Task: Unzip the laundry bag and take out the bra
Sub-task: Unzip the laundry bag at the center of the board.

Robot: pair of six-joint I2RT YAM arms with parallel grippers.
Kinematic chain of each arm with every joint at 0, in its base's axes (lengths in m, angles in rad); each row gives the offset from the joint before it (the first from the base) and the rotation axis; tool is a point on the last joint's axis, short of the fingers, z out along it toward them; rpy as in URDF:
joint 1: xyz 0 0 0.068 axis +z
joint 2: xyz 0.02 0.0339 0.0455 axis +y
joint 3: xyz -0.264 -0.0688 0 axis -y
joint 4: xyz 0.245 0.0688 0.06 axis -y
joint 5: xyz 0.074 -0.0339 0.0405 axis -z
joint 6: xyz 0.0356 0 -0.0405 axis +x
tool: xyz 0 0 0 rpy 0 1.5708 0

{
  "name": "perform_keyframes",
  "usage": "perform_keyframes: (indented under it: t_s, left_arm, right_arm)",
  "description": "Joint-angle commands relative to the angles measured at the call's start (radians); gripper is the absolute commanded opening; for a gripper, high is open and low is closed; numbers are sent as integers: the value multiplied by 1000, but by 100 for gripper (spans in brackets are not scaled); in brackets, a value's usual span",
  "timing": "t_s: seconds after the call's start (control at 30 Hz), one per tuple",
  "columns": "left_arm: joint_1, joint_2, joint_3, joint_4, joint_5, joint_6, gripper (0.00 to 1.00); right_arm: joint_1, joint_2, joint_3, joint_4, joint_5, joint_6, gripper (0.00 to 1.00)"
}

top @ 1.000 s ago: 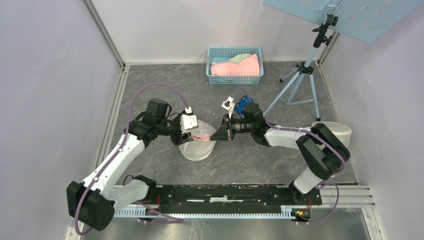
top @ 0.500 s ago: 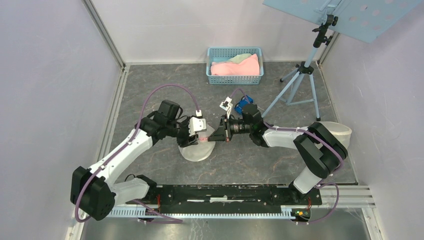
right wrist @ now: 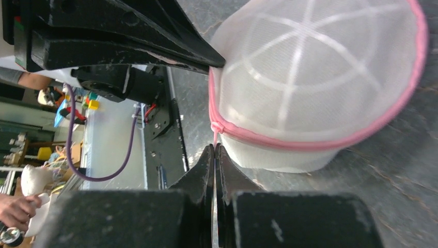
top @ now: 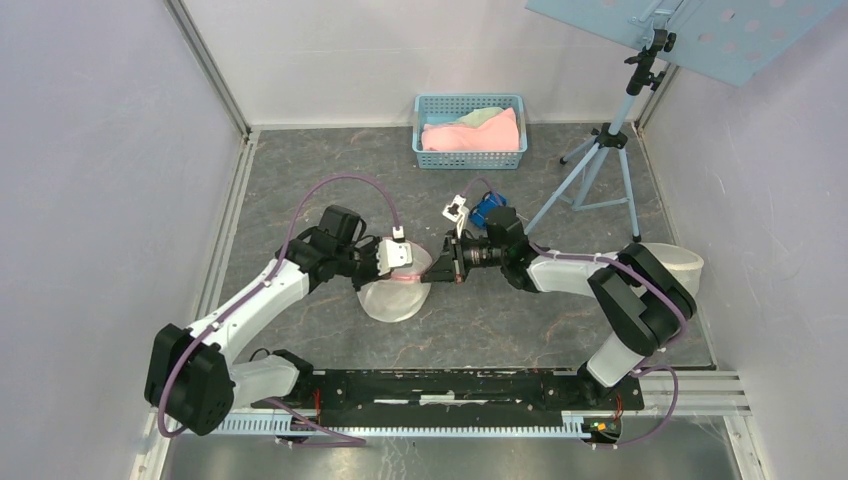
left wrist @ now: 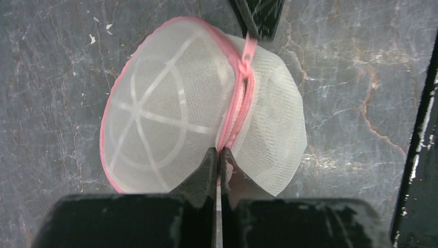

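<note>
Here, in the top view, the white mesh laundry bag (top: 392,298) is lying on the grey table (top: 300,180) right between the two sets of jaws. The left gripper (top: 388,278) is reaching it from one side and the right gripper (top: 428,276) from the other, both meeting its upper edge.

In the left wrist view, the left gripper (left wrist: 218,155) is pinching the near end of the bag's pink zipper (left wrist: 233,111), its jaws pressed together with almost no gap. The bag is bulging out just ahead of the tips. At the far end of the zipper line, the pink pull tab (left wrist: 249,49) is running up into the dark tip of the right gripper (left wrist: 258,18).

In the right wrist view, the right gripper (right wrist: 214,151) is clamping that pull tab (right wrist: 215,137) between tightly closed jaws, the bag's dome sitting just beyond them. The left gripper (right wrist: 206,56) is touching the bag's rim across from them. The bra is not showing clearly through the mesh
</note>
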Motion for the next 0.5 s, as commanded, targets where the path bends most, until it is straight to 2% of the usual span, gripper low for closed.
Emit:
perform_keyframes:
  t_s: [0.0,0.13,0.27,0.33,0.37,0.43,0.47]
  left_arm:
    - [44,20,-12,86,-43,64,2]
    - [55,50,5,148,-53,61,2]
    - [55,78,51,149,-51,59,4]
    - [62,73,78,100,-21,69,13]
    - [69,62,94,72,9,72,20]
    - [75,30,119,-7,56,65,40]
    - [75,14,130,-43,78,69,44]
  right_arm:
    - [-54,-31,11,-69,-3,-91,0]
    - [-80,-29,19,-84,-1,-112,0]
    - [-69,-18,29,-10,-13,-42,0]
    - [-55,-14,34,18,-18,-14,0]
    - [-46,-15,33,34,-20,0,0]
    - [-29,-14,32,56,-23,28,0]
    - [-19,-14,30,65,-22,34,0]
